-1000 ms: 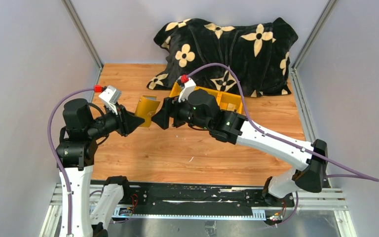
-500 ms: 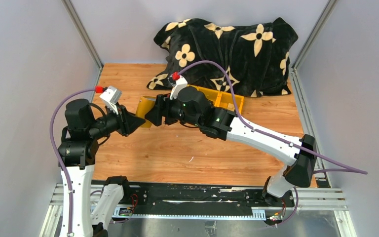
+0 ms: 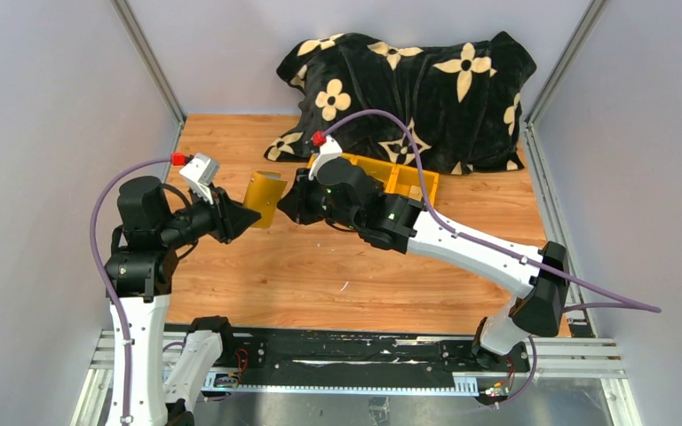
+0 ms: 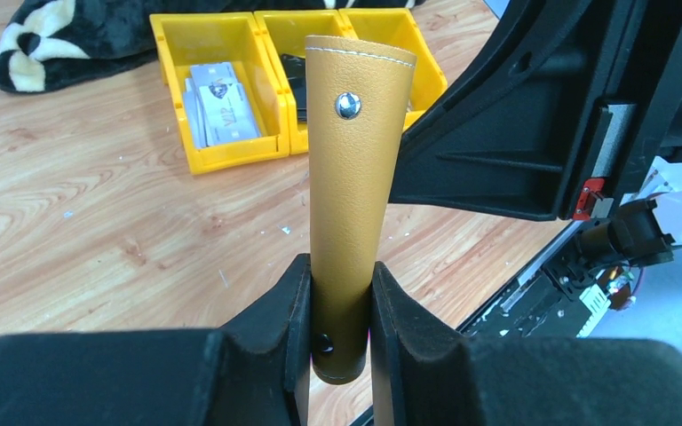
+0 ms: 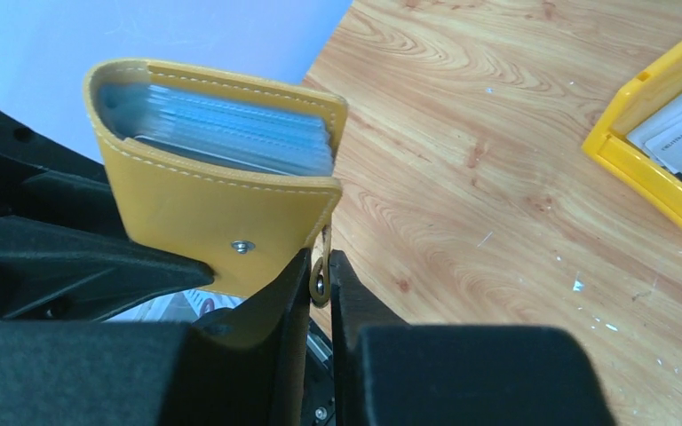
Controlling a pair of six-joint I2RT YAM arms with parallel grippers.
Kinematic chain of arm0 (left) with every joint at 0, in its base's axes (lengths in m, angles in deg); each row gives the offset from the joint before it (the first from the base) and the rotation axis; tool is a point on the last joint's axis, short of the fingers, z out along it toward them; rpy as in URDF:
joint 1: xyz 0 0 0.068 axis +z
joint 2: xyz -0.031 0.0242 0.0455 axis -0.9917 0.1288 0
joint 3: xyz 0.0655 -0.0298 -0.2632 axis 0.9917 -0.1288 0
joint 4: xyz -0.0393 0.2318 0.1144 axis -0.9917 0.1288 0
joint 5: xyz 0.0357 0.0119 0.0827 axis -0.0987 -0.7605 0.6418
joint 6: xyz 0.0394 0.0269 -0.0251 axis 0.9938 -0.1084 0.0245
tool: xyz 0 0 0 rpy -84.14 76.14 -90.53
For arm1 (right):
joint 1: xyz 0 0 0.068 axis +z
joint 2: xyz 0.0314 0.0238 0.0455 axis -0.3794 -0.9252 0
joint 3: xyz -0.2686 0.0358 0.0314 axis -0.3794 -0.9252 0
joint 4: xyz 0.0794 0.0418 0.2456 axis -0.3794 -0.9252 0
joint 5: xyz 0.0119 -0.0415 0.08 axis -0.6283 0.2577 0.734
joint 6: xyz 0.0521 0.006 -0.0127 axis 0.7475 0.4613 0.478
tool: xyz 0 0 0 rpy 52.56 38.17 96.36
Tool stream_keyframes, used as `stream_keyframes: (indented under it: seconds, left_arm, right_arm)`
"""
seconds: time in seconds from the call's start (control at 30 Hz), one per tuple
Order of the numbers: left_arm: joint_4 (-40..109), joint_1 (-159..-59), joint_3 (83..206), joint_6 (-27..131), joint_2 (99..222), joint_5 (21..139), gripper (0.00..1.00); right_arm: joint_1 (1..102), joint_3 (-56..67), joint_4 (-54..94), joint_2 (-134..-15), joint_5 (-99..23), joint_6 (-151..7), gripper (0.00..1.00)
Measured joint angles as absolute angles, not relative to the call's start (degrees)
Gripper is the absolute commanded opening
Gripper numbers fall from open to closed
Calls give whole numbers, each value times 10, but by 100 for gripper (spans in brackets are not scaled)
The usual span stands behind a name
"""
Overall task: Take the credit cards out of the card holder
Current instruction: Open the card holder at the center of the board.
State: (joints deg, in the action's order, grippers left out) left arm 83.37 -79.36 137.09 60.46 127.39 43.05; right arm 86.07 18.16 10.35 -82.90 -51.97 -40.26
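Card holder [image 3: 265,197] is held up off the desk [image 3: 337,266], between the two arms. Left tool [image 4: 339,324] is narrow, clamped on the lower end of the folded body, which stands upright. Right tool [image 5: 320,277] is pinched thin on the snap tab [image 5: 321,266]. Credit cards [image 5: 231,133] are stacked in the clear blue sleeves, edges showing at the open side. Loose cards [image 4: 218,102] lie in one compartment of the yellow bin [image 4: 235,153].

Judgement: the holder is light and soft and will flex or twist under a pull; the sleeves are limp. The cards are stiff, thin and slick. Take one by its exposed edge and draw it along the sleeve while the other tool anchors the spine.
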Motion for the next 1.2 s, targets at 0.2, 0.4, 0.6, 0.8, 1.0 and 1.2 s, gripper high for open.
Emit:
stream_keyframes:
  seconds: [0.2,0.4,0.6,0.8,1.0,1.2]
  left_arm:
    - [834,-794,1371,611,1272,429,9]
    - [834,-795,1377,617,1269,424,9]
    - [834,-795,1386,617,1269,414,10]
    - [833,-795,1388,615,1269,386,9]
    - [833,-795,1395,606,1268,357,9]
    - [832,-795,1401,599,1267,329,9]
  right_arm:
    - [861,171,99,-822,-546,-407,17]
    - [860,147,94,-796,-555,-411,45]
    - [860,132,91,-769,-557,-423,62]
    - [833,129,91,-766,-471,-442,61]
    - [804,129,92,-766,-406,-452,45]
    - [791,129,97,-766,-355,-457,37]
